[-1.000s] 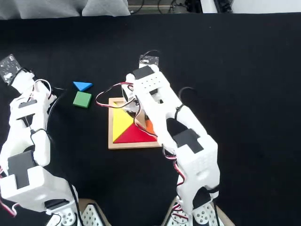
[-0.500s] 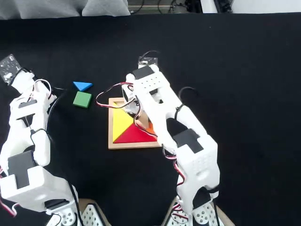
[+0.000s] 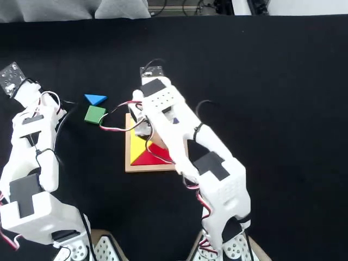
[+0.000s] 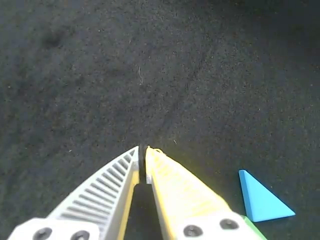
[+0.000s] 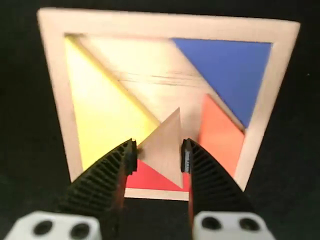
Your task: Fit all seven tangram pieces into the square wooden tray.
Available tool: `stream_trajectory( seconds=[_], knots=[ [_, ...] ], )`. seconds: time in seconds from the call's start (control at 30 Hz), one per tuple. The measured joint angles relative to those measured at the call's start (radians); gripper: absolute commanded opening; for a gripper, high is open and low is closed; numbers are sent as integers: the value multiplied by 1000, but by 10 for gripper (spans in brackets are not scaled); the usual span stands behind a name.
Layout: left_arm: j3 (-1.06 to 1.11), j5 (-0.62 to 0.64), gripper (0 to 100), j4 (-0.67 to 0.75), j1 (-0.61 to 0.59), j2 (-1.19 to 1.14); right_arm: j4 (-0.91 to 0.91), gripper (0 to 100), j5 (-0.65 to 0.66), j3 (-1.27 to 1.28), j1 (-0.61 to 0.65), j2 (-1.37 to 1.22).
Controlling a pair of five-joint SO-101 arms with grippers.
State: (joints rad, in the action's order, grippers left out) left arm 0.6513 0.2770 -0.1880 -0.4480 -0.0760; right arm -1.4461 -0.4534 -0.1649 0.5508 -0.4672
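Black cloth is covering the desk (image 3: 283,81). On it the wooden tray (image 5: 165,22) is lying with a yellow triangle (image 5: 97,115), a dark blue triangle (image 5: 230,70), an orange piece (image 5: 217,135) and a red triangle (image 5: 150,180) inside. The right end effector (image 5: 158,150) is hovering over the tray, part open around a pale triangle (image 5: 167,145). The left end effector (image 4: 142,150), pressed together, is hanging over bare desk near a light blue triangle (image 3: 95,99), with a green square (image 3: 95,115) sitting just beside that triangle.

Tan triangle (image 5: 165,150), yellow triangle (image 5: 100,105), green square (image 3: 95,115)
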Motion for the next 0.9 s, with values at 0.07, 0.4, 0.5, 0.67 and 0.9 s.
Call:
stream_trajectory(
  seconds=[0.07, 0.4, 0.5, 0.67, 0.9],
  knots=[
    [0, 0, 39, 0, 0, 0, 0, 129, 2, 0, -5, 0],
    [0, 0, 40, 0, 0, 0, -6, 235, 3, 0, -5, 0],
    [0, 0, 40, 0, 0, 0, -6, 234, 3, 0, -5, 0],
    [0, 0, 40, 0, 0, 0, -6, 233, 35, 0, -8, 0],
    [0, 0, 40, 0, 0, 0, 8, 8, 256, -101, -41, 0]
  ],
)
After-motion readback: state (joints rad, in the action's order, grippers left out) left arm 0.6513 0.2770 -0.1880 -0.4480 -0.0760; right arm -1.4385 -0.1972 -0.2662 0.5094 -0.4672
